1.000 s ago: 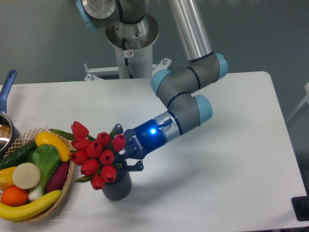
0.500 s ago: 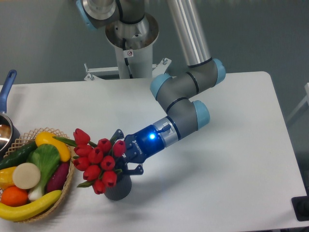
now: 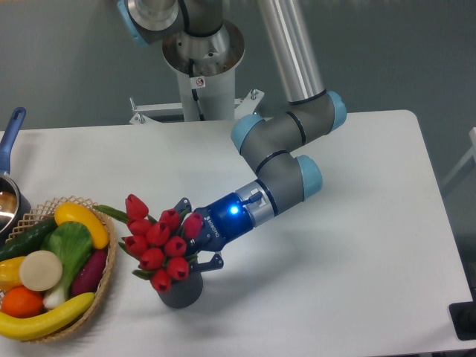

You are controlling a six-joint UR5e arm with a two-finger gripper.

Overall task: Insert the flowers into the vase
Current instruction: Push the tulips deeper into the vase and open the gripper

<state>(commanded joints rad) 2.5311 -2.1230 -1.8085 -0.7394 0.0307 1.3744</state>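
The flowers (image 3: 159, 242), a bunch of red tulip buds with green leaves, lean to the left just above the vase (image 3: 181, 291). Their lower end sits at the vase's mouth, which the buds hide. The vase is small, dark grey and upright near the table's front edge. My gripper (image 3: 196, 235), blue-lit at the wrist, reaches in from the right and is about half open around the flowers, its dark fingers (image 3: 211, 262) showing above and below the bunch.
A wicker basket (image 3: 108, 277) of fruit and vegetables stands just left of the vase, close to the buds. A pot with a blue handle (image 3: 11, 132) is at the far left edge. The robot's base (image 3: 201, 82) rises at the back.
The arm has lowered slightly. The bunch has shifted right and now stands more directly over the vase. The vase has stayed put.
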